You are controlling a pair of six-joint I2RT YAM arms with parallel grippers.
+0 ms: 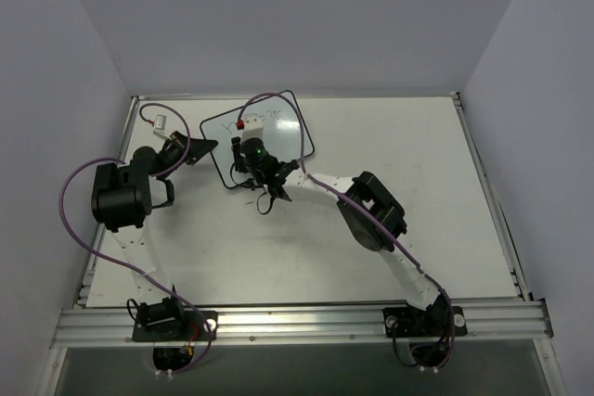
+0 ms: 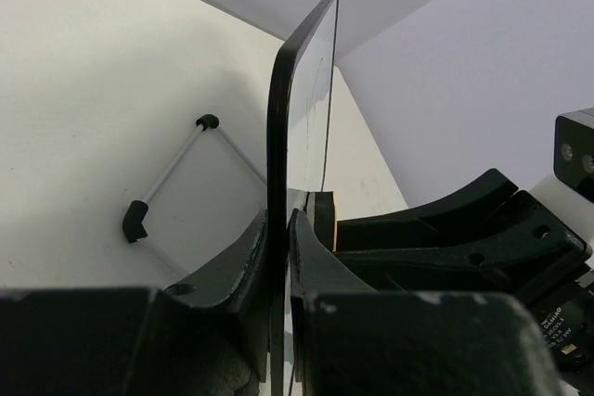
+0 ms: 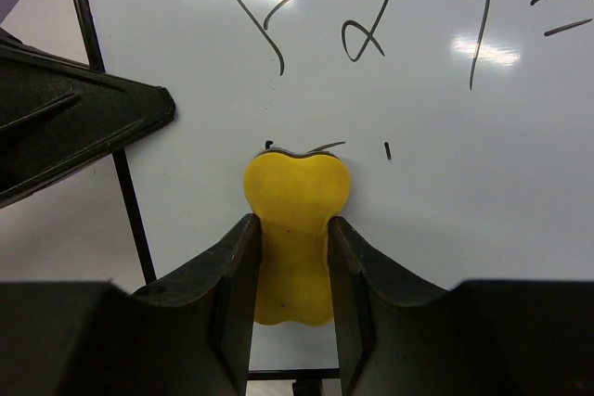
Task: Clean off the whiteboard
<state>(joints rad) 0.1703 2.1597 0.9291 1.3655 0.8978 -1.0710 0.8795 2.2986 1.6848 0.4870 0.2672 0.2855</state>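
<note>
The whiteboard (image 1: 278, 132), white with a thin black frame, stands at the back of the table and carries dark handwritten marks (image 3: 362, 30). My left gripper (image 2: 278, 229) is shut on the board's left edge (image 2: 278, 155) and holds it upright. My right gripper (image 3: 290, 238) is shut on a yellow eraser (image 3: 295, 201), which presses flat against the board face just below the marks. In the top view the right gripper (image 1: 249, 157) sits over the board's lower part and the left gripper (image 1: 200, 148) is at its left edge.
A wire stand with black feet (image 2: 167, 183) lies on the table behind the board. A small white and red connector (image 1: 249, 123) hangs on the purple cable over the board. Grey walls enclose the table (image 1: 445, 192) on three sides.
</note>
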